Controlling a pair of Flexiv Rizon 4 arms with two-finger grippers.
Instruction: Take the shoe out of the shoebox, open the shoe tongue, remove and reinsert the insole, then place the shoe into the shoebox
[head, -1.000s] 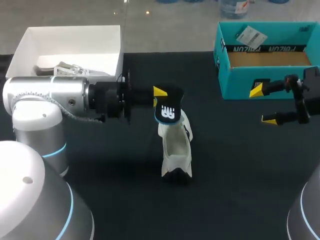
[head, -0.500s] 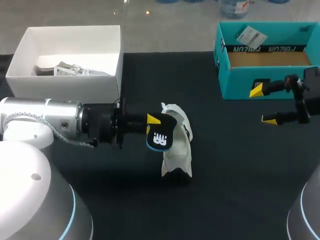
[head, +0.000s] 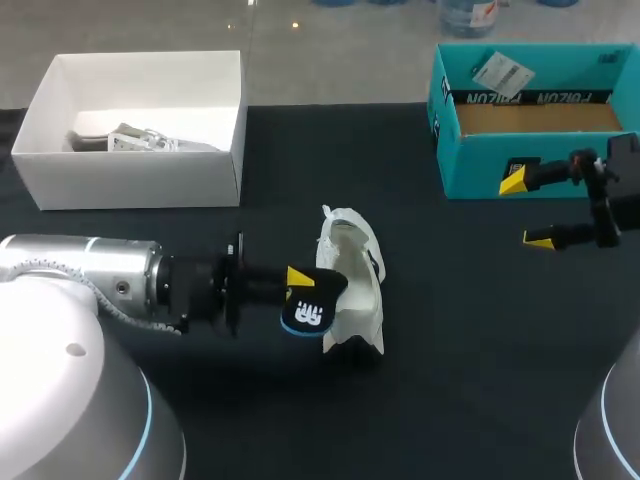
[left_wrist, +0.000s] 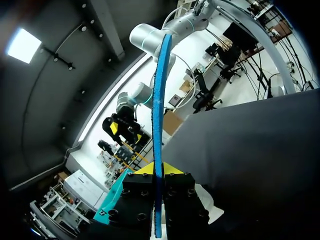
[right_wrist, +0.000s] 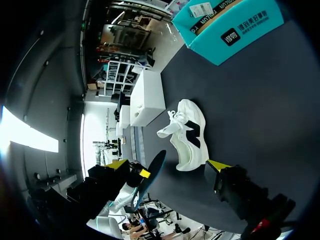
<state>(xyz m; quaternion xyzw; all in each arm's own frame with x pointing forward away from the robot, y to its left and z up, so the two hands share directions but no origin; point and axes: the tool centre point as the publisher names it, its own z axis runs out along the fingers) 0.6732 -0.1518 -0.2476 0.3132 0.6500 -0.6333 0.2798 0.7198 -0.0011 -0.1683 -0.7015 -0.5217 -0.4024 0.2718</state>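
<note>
"Head view?"
"The left gripper (head: 300, 282) pinches a flat blue foam insole (head: 306, 312) just beside the white fabric sneaker (head: 352, 285). The right gripper (head: 528, 209) is spread, well apart from both."
"Left wrist?"
"The insole (left_wrist: 159, 125) is clamped edge-on."
"Right wrist?"
"The sneaker (right_wrist: 187, 135) lies ahead of spread fingers."

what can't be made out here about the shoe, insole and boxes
Left wrist view: insole shows edge-on only; shoe mostly hidden under left fingers.
Head view: white box contents too small to name; teal shoebox cut off by the edge.
</note>
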